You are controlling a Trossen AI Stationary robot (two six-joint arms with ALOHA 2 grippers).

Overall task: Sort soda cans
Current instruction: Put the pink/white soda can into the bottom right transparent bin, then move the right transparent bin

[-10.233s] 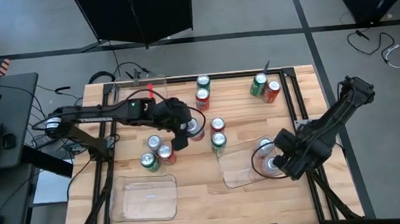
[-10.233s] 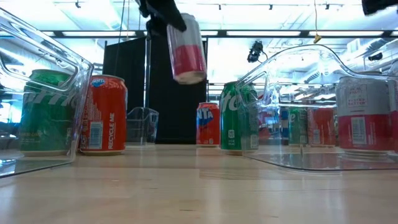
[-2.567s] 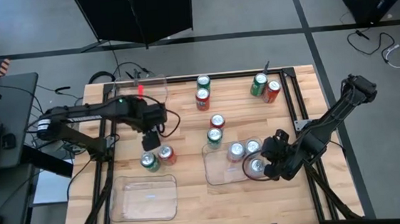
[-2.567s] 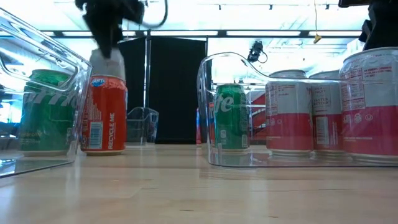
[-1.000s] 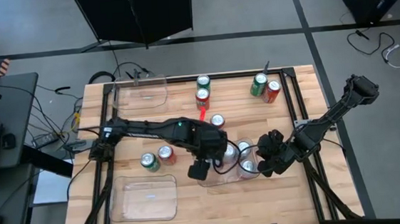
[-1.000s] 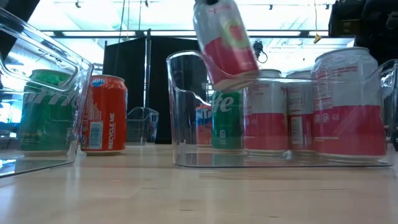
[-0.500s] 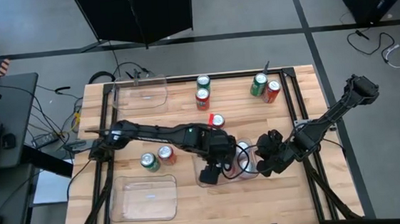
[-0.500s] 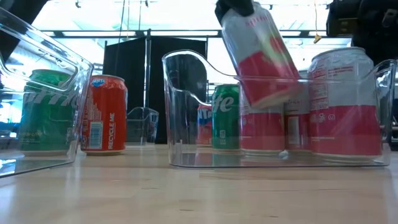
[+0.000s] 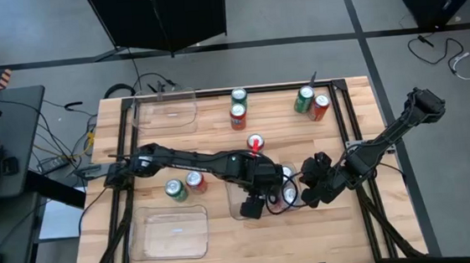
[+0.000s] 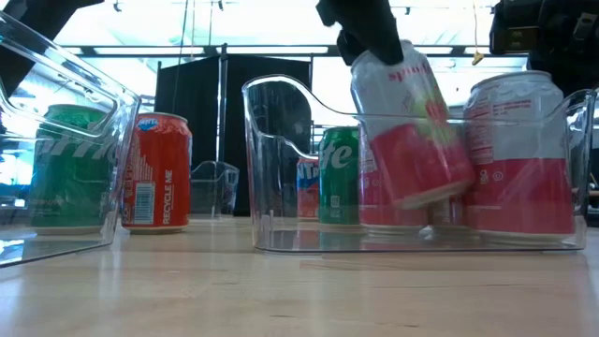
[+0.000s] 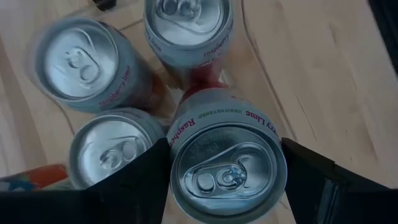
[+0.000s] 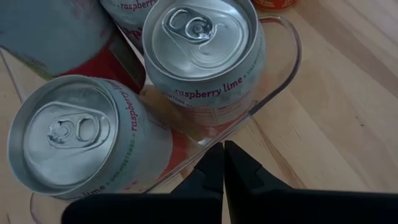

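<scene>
A silver-white soda can with red marks [image 10: 412,131] hangs tilted inside the walls of a clear tray [image 10: 271,168], with my left gripper [image 11: 227,180] shut on it from above. Three more silver-white cans [image 11: 78,59] [image 11: 186,18] [image 11: 118,149] stand upright on the tray's floor. In the high view the left gripper [image 9: 257,201] covers the held can. My right gripper [image 12: 222,149] is shut at the tray's right end [image 9: 301,198]. My left gripper pinches the can between its two fingers on opposite sides of its upper wall [image 11: 177,186], just below the top rim. The fingers come from above, slanting. The can hangs tilted, top toward the table's left, its bottom [image 10: 426,197] above the tray floor. My right gripper has its shut fingertips [image 12: 214,155] on the tray's rounded end rim [image 12: 261,99], coming slanting down from the table's right. The fingertips hide the rim there. The tray lies flat on the table.
A red can [image 9: 255,142] stands just behind the tray. A green can [image 9: 173,188] and a red can [image 9: 195,182] stand to its left, with more pairs at the far edge [image 9: 238,106] [image 9: 312,103]. Clear trays lie at far left [image 9: 165,113] and near left [image 9: 174,231].
My left gripper has carried the silver-white can down and toward the table's right, from above the tray's left rim to between its walls beside the standing cans. The can has stayed tilted, and it remains held.
</scene>
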